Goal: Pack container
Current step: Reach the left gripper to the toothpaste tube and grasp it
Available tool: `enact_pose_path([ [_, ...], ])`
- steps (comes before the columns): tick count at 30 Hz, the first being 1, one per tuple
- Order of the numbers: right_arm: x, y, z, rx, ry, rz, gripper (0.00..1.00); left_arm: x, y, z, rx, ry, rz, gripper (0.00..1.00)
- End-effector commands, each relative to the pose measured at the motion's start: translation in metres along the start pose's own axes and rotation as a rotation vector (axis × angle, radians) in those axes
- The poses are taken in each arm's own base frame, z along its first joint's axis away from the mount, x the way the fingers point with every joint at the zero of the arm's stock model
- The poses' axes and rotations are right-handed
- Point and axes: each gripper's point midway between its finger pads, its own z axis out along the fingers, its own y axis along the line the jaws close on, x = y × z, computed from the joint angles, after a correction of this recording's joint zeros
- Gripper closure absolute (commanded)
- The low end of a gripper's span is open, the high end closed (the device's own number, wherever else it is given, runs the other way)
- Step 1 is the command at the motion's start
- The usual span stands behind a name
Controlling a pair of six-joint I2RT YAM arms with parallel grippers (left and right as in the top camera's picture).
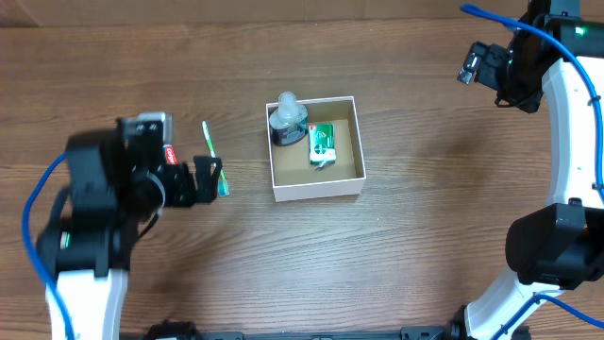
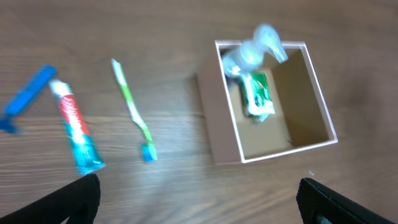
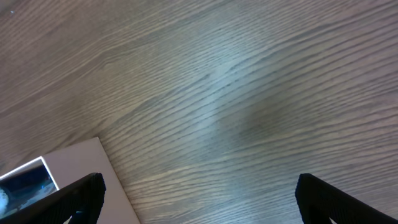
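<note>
Jaws on your left gripper (image 2: 199,205) stood released and wide apart, nothing between them, hanging over the wooden table (image 1: 425,246) left of the container.

Left to right, in your left wrist view:
- a blue item (image 2: 28,96) lay flat at the far left; too blurred to name.
- toothpaste tube (image 2: 76,134) lay just beside it, the two nearly meeting at their upper ends.
- green toothbrush (image 2: 132,109) lay flat and apart from the tube, its blue end toward the gripper.
- container (image 2: 214,118) sat near mid-table, upright and open. Inside, a pump bottle (image 2: 249,56) stood in one corner, with a green packet (image 2: 256,93) lying against it. The rest of the brown floor was bare.

Your right gripper (image 3: 196,202) was likewise spread and empty, over bare wood right of the container, only a corner of the box showing in its view.

Judgement: packing was partway, two items in and three out. The step in hand looked like your left arm lining up on one of the loose pieces, probably the toothpaste tube, which lay under the fingers in the overhead. Next you would need to lower over the tube, close across it, and lift. Lay it diagonally in the free part of the box, since it may not fit straight.
</note>
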Motion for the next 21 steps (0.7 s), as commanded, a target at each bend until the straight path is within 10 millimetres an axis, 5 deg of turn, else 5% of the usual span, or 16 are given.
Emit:
enact_pose_path([
  [1,-0.005,0.004,-0.014,-0.008,-0.042,-0.012,0.0,0.009,-0.02,0.036,0.2,0.162,-0.092,0.0],
  [3,-0.005,0.004,-0.014,-0.008,-0.042,-0.012,0.0,0.011,-0.016,0.061,0.233,0.222,-0.124,0.0],
  [4,-0.005,0.004,-0.014,-0.008,-0.042,-0.012,0.0,0.013,-0.005,0.076,0.189,0.248,-0.159,0.13],
  [6,-0.005,0.004,-0.014,-0.008,-0.042,-0.011,0.0,0.023,0.03,0.093,-0.01,0.294,-0.298,0.12],
  [9,-0.005,0.004,-0.014,-0.008,-0.042,-0.011,0.0,0.039,0.076,0.097,-0.28,0.326,-0.4,0.06],
  [15,-0.005,0.004,-0.014,-0.008,-0.042,-0.012,0.0,0.055,0.126,0.107,-0.523,0.365,-0.444,0.01],
  [21,-0.005,0.004,-0.014,-0.008,-0.042,-0.012,0.0,0.083,0.166,0.167,-0.584,0.451,-0.503,0.05],
])
